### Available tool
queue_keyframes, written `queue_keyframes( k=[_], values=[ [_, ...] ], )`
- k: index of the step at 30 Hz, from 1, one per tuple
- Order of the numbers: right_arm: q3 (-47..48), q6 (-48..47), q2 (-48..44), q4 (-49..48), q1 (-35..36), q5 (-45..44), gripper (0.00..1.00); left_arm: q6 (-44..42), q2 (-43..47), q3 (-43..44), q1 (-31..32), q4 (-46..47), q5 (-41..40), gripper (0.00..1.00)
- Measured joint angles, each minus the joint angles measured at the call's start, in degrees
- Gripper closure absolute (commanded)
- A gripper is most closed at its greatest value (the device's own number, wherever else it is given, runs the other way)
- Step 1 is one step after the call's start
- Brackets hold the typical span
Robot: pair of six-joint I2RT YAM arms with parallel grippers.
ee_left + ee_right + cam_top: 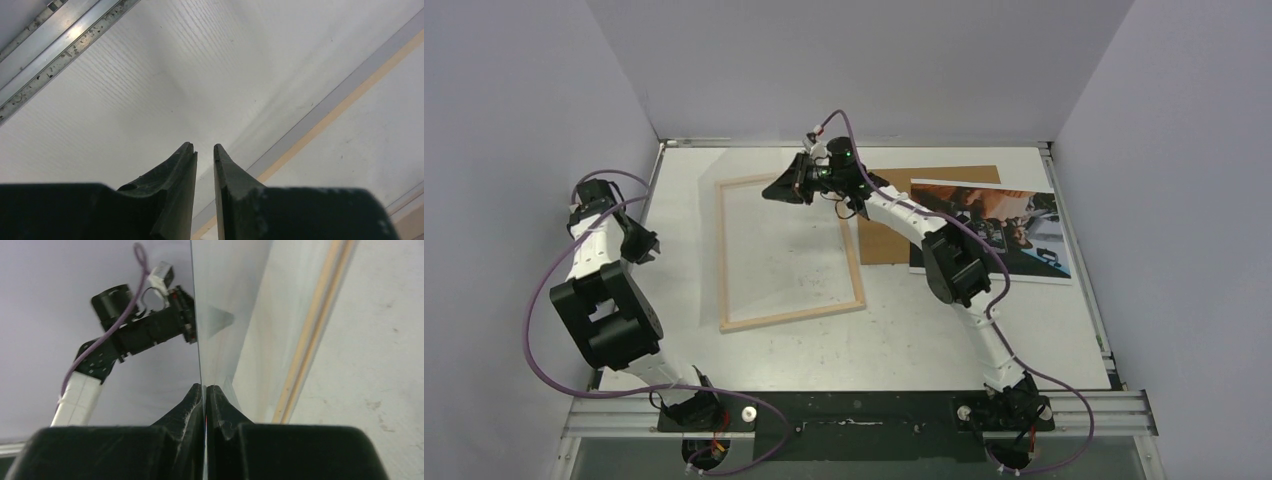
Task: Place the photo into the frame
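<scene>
Currently right gripper point(205, 388) clamps the clear sheet point(227, 290) at upper centre over the frame point(794, 316), left gripper point(204, 148) fingers slightly apart at left, photo point(1009, 235) lies right, on brown board point(879, 246).

Pale lilac walls point(854, 60), scuffed white tabletop point(904, 345), metal rail point(1114, 408)

Figure: Two arms in unlike poses, one tool parted and one pinched.
The left arm point(604, 310) is folded back at the left side, its left tool point(205, 148) narrowly parted and holding nothing. The right arm point(954, 265) stretches forward and leftward, its right tool point(204, 387) clamped on a clear sheet point(230, 315).
</scene>
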State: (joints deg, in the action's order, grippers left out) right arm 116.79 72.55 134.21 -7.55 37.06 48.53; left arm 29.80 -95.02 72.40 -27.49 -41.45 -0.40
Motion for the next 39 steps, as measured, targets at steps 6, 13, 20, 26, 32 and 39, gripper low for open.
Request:
queue_keyframes(
  k=[6, 13, 20, 26, 32, 39],
  values=[
    [-0.4, 2.3, 8.2, 1.1, -1.7, 0.0, 1.00, 0.0, -0.2, -0.1, 0.0, 0.1, 1.8, 0.82],
    [-1.0, -2.2, 8.2, 5.6, -4.5, 0.5, 1.00, 0.0, -1.7, -0.1, 0.0, 0.8, 5.0, 0.79],
    [-1.0, -9.4, 8.2, 13.8, -7.1, 1.5, 1.00, -0.8, -4.3, -0.5, 0.4, 2.4, 12.0, 0.53],
    [-1.0, -13.5, 8.2, 17.1, -8.1, 2.1, 1.00, -3.0, -8.4, -0.5, 3.9, 3.0, 17.1, 0.47],
    [-1.0, -18.1, 8.2, 21.2, -8.3, 2.4, 1.00, -4.1, -11.1, -0.2, 5.4, 3.3, 22.0, 0.47],
    [5.4, -27.9, 11.0, 32.3, -8.8, 2.3, 1.00, -4.7, -14.6, 0.4, 5.4, 4.4, 28.4, 0.47]
  ],
)
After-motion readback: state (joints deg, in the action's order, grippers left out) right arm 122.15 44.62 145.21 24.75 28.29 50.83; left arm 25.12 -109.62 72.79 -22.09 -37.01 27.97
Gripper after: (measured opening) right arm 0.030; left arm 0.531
